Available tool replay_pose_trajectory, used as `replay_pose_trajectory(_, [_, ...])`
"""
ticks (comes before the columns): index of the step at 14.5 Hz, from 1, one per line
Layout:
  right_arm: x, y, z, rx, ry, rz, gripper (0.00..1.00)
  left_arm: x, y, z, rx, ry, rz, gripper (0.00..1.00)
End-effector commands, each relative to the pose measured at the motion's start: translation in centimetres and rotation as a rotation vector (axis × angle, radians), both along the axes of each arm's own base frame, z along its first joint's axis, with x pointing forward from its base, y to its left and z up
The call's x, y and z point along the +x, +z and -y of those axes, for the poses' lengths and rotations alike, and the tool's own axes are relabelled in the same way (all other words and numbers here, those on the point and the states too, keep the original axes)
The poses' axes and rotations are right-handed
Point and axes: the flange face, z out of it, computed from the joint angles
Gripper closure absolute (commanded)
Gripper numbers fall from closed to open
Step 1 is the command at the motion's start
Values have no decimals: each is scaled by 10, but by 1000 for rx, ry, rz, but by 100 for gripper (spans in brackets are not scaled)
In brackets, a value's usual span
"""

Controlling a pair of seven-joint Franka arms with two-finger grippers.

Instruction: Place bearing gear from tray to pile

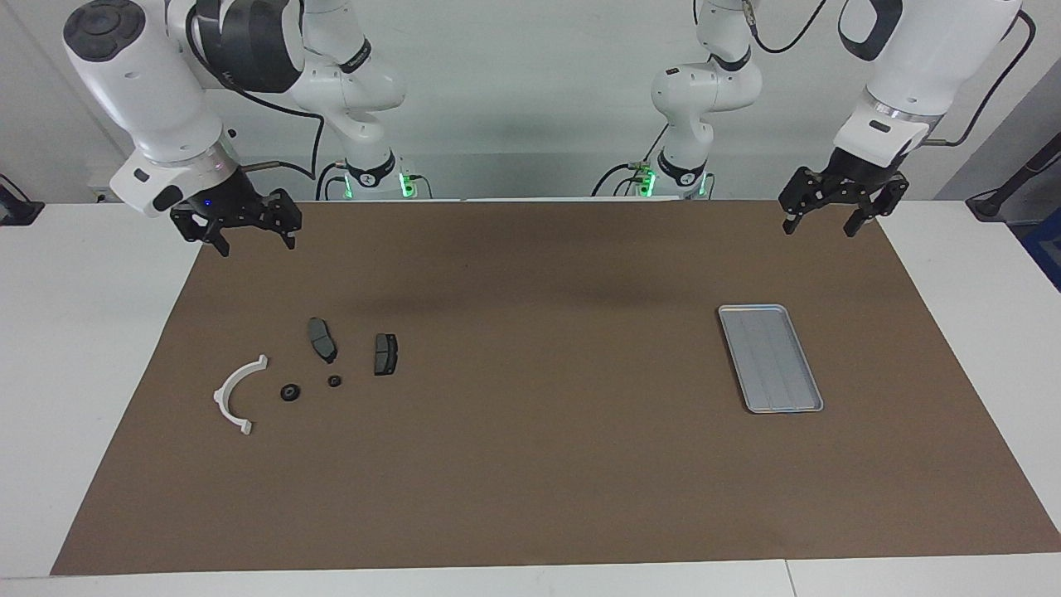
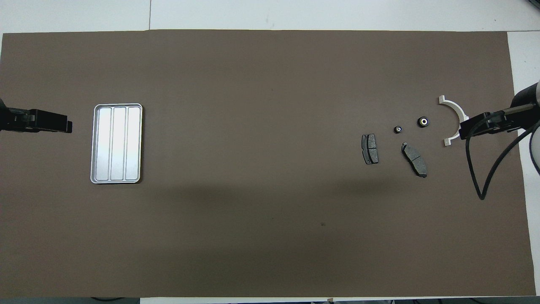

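Bearing gears (image 1: 290, 393) (image 1: 334, 381) sitting on tabletop (image 1: 530, 464) in pile (image 1: 308, 375), beside white half-ring bracket (image 1: 236, 392) and brake pads (image 1: 322, 339) (image 1: 385, 354). Right gripper (image 1: 251, 233) hanging above, jaws spread. Tray (image 1: 769, 357) lying bare toward left arm's end. Left gripper (image 1: 819, 216) hovering, jaws parted.

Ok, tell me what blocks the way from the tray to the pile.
Nothing visible: only bare mat lies between tray and pile. The tray is empty; two gears already lie in the pile. The left hand and right hand wait open, raised above the mat's edge.
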Motion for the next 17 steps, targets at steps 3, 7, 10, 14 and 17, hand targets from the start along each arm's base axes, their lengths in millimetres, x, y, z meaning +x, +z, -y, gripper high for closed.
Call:
replay_pose_trajectory(3, [-3, 4, -1, 11, -46, 13, 0, -1, 16, -3, 7, 20, 38, 0])
replay_pose_trajectory(7, [-3, 4, -1, 9, -46, 14, 0, -4, 18, 8, 4, 64, 38, 0])
replay_pose_trajectory(10, [-3, 4, 0, 6, -47, 14, 0, -3, 16, 3, 1, 70, 32, 0])
replay_pose_trajectory(14, [-3, 4, -2, 5, -44, 11, 0, -3, 18, -5, -9, 67, 35, 0])
replay_pose_trajectory(17, [-3, 4, -2, 3, -44, 11, 0, -2, 16, -8, -9, 76, 31, 0])
